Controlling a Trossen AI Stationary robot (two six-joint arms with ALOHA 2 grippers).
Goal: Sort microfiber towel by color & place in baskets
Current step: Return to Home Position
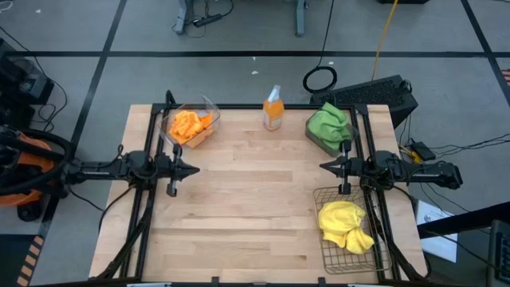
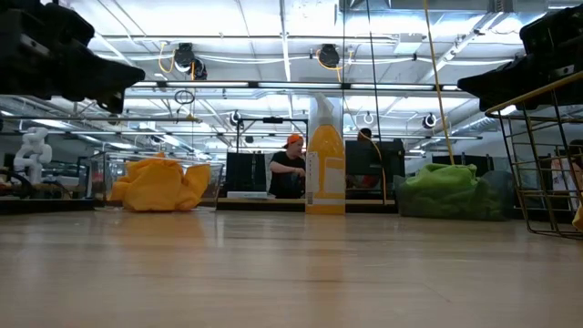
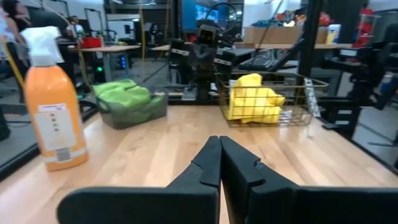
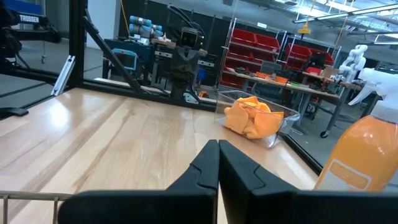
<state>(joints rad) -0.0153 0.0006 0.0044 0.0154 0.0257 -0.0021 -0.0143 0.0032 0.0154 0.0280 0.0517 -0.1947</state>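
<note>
Facing each other across the middle of a wooden worktop [image 1: 255, 207], two dark robot arms reach in from opposite sides, their tips well apart. The left hand [image 1: 194, 169] has its two fingers pressed together and holds nothing. The right hand [image 1: 325, 167] is pinched together in the same way and is also empty. Near the left hand, on its far side toward the back edge of the worktop, stands a clear basket [image 1: 209, 105] with crumpled orange towels [image 1: 188, 125] inside. The right hand sits between the other two containers. On its far side, close by, a dark basket [image 1: 317, 143] is heaped with bright green towels [image 1: 328, 122]. On its near side, close by, a brown wire basket [image 1: 325, 196] holds bunched yellow towels [image 1: 344, 225]. An orange spray bottle [image 1: 273, 109] with a white top stands upright at the back edge, beyond the gap between the two hands and between the clear and dark baskets. No towel lies loose on the worktop between the hands.
</note>
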